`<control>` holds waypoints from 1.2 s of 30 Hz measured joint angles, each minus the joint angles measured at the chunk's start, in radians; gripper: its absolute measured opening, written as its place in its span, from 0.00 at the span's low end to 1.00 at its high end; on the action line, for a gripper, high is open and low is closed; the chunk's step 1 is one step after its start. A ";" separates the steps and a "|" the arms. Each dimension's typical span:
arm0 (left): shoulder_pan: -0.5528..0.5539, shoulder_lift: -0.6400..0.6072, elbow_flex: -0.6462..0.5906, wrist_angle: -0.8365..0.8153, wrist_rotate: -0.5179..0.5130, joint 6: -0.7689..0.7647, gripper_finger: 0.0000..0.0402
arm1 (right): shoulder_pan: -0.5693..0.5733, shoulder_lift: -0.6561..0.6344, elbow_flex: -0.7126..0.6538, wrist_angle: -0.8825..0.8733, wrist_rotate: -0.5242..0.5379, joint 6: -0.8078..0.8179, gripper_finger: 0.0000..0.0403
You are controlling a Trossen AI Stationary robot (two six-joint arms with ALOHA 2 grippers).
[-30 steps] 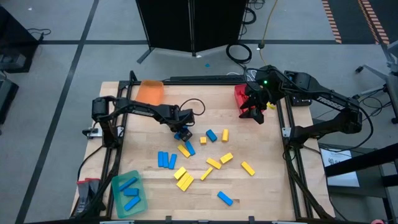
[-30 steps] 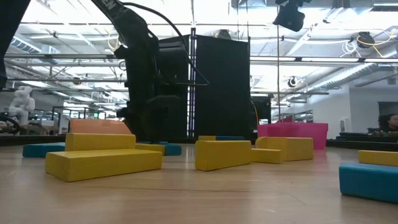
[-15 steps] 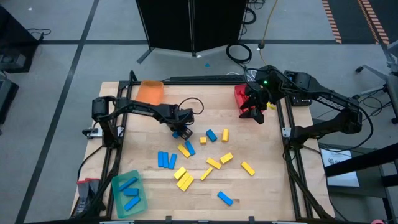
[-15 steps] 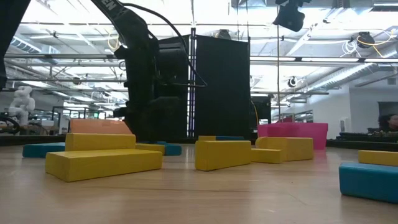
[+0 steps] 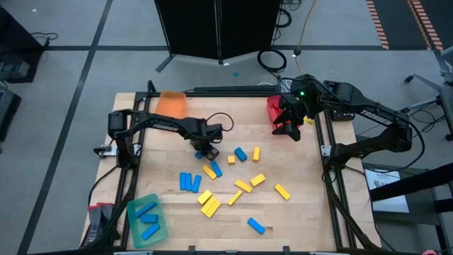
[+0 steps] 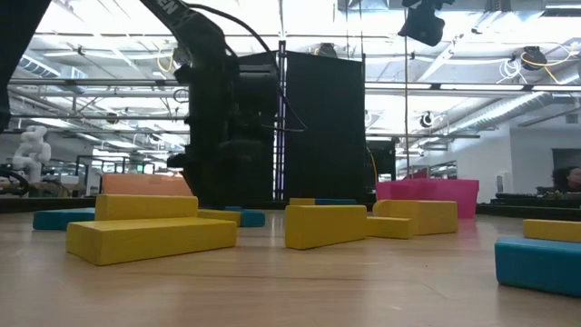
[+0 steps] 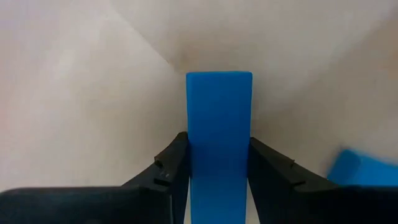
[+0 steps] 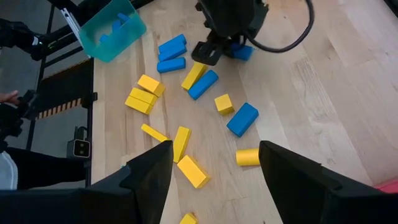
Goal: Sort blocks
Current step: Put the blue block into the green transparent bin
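Two claws showed over the wooden worktop. The left claw sat near the middle, its fingers pinching a blue block from both sides. The right claw hung with fingers spread beside the red tray. Other yellow and blue blocks lay scattered nearby, and several blue ones sat in the green tray.

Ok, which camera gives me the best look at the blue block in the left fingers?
The left wrist view: the blue block stands mid-frame, pinched between both fingers. The high view shows only a blue sliver under the left gripper; the right wrist view glimpses it distantly; the low view hides it.
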 joint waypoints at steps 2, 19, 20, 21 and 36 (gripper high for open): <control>-0.004 0.000 0.029 -0.042 0.012 0.007 0.33 | 0.000 0.000 0.000 0.000 0.000 0.000 0.58; -0.016 -0.003 0.215 -0.189 -0.033 0.082 0.33 | 0.000 0.000 0.000 0.000 0.000 0.002 0.58; -0.016 -0.007 0.227 -0.192 -0.036 0.084 0.33 | 0.000 0.000 0.000 0.000 0.000 0.002 0.58; -0.018 -0.009 0.240 -0.201 -0.042 0.087 0.33 | 0.000 0.000 0.000 0.000 0.000 0.002 0.58; -0.037 -0.153 0.386 -0.174 -0.124 0.108 0.33 | 0.000 0.000 0.000 -0.008 -0.002 0.001 0.58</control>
